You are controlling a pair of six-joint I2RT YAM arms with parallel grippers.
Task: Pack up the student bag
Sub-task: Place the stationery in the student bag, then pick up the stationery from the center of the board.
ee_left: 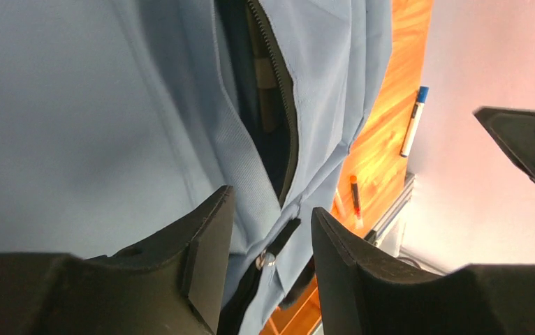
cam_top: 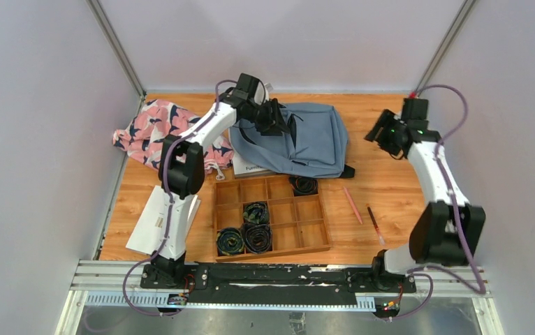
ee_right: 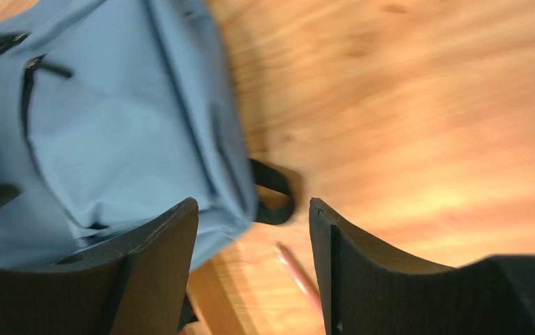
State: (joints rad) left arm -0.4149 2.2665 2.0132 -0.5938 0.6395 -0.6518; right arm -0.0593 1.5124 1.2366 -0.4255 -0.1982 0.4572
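Ops: Bag (cam_top: 299,139) location?
Rig: Flat on table (cam_top: 390,188), back centre, front face up, just behind tray (cam_top: 311,234). Near-left corner over white book (cam_top: 251,167). Pink cloth (cam_top: 153,129) to the left, contact hidden by arm.
Ops: Left arm pose?
Rig: Upper link near vertical from base, elbow high, forearm reaching back and right, wrist bent down onto bag's upper left. Left gripper (ee_left: 272,209) right at the fabric, pointing along the zip.
Ops: Claw state?
Rig: Apart. Fingers (ee_left: 205,258) either side of zip pull (ee_left: 282,237), gap showing on both sides, nothing clamped. Zipper (ee_left: 291,118) part open just beyond, dark inside.
Ops: Right arm?
Rig: Upper link leaning out right, elbow low and wide, forearm rising back toward centre, wrist turned left at the bag. Right gripper (cam_top: 383,136) over bare wood off bag's right side, not touching.
Ops: Claw there?
Rig: Apart as well, nothing between. Seen through the gap from the wrist: wood, black strap loop (ee_right: 275,202) at bag corner, pink pen (ee_right: 299,276), all blurred.
Ops: Rest of table?
Rig: Pink pen and dark pen (cam_top: 374,222) right of tray, near each other, not touching. Rolled dark items (cam_top: 256,237) in four tray compartments. White papers (cam_top: 146,223) by left base.
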